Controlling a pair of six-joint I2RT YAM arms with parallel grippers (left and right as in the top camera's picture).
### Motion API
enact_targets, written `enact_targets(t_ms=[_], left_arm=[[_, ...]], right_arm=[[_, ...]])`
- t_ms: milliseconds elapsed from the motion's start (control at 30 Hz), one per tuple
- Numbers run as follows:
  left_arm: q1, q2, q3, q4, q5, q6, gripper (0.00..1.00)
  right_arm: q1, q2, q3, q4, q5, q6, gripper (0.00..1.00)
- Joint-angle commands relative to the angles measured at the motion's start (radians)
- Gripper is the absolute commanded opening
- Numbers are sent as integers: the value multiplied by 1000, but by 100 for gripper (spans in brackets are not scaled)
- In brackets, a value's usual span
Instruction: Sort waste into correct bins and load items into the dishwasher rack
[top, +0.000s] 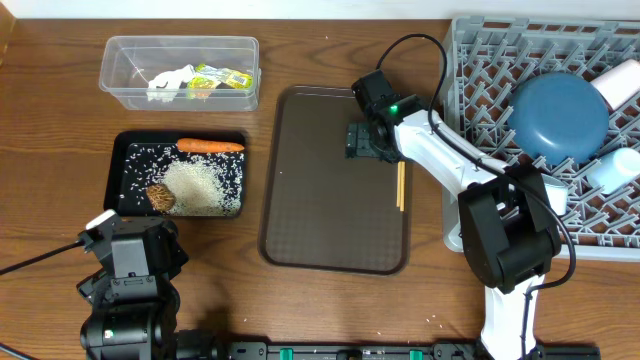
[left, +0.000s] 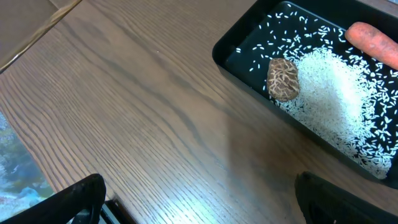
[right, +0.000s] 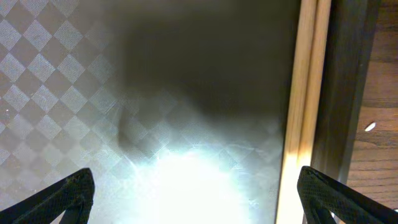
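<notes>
We judged the job nearly done: waste (top: 195, 180) lay in the clear tub (top: 120, 60) and black tray (top: 114, 170), dishes (top: 560, 115) sat in the rack (top: 480, 60), and only the chopsticks (right: 305, 93) lay on the brown serving tray (top: 320, 200) beneath our wide-open right gripper (right: 196, 199), the left gripper (left: 199, 199) open and empty.

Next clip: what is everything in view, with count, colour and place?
table: one, brown wood, under everything
clear tub: one, transparent, far left
crumpled paper: one, white, in tub
wrappers: about two, yellow-green, in tub
black tray: one, black, near left
carrot: one, orange, black tray's far edge
rice: many grains, white, in black tray
food lump: one, brown, beside the rice
serving tray: one, brown, centre
chopsticks: two, wooden, serving tray's right edge
rack: one, grey, right
dish: one, dark blue, in the rack
cup: one, light blue, rack, right of dish
white vessel: one, white, rack's far right
left tool: one, black, open, over bare table
right tool: one, black, open, over serving tray
</notes>
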Motion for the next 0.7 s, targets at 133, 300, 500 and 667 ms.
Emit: enact_targets(t_ms=[133, 300, 500, 667], left_arm=[[-1, 0, -2, -2, -12, 13, 98], [-1, 0, -2, -2, -12, 13, 98], [-1, 0, -2, -2, -12, 13, 98], [-1, 0, -2, -2, -12, 13, 98]], right_arm=[[0, 17, 11, -1, 32, 5, 98], [-1, 22, 11, 0, 32, 5, 98], [-1, 29, 11, 0, 41, 5, 98], [-1, 29, 11, -3, 59, 5, 98]])
